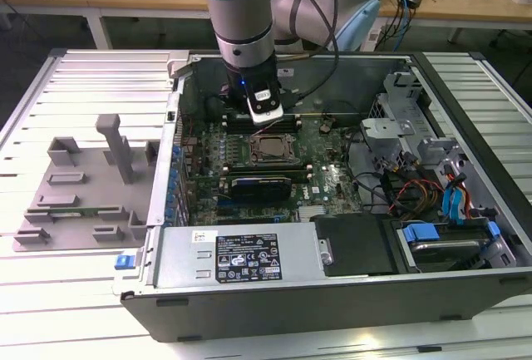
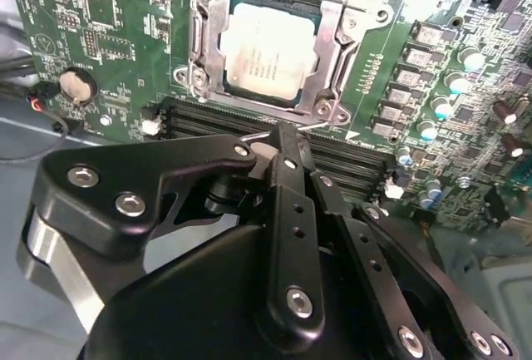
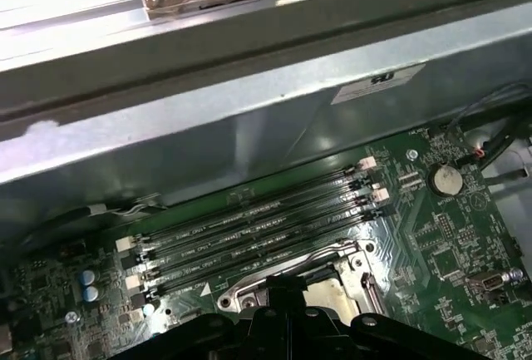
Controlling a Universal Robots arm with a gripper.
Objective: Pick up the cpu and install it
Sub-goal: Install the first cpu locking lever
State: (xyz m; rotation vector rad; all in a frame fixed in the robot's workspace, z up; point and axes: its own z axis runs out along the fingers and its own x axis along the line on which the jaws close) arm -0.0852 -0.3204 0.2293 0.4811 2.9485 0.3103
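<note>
In the exterior view, an open computer case lies flat on a white slatted counter. A grey robot arm reaches down into the case from above. Its gripper hangs just above the green motherboard, close over the black memory slots and just behind the metal socket frame. The cpu sits inside that frame, near the middle of the board. To the exterior view's left of the case, a grey plastic tray with upright blocks rests on the counter. A silver-grey power supply with a label runs along the near side of the case.

In the second wrist view, the cpu lies flat in the socket frame, its pale metal top facing up, with the frame's steel edges around it. The black gripper is in the foreground, its jaws drawn together with nothing between them, their tips over the memory slots just beside the socket. A round coin battery sits on the board, well apart from the socket.

In the first wrist view, four long memory slots cross the board beside the case's steel wall. A corner of the socket frame and a sliver of the cpu show past the dark gripper. The coin battery lies off to one side
</note>
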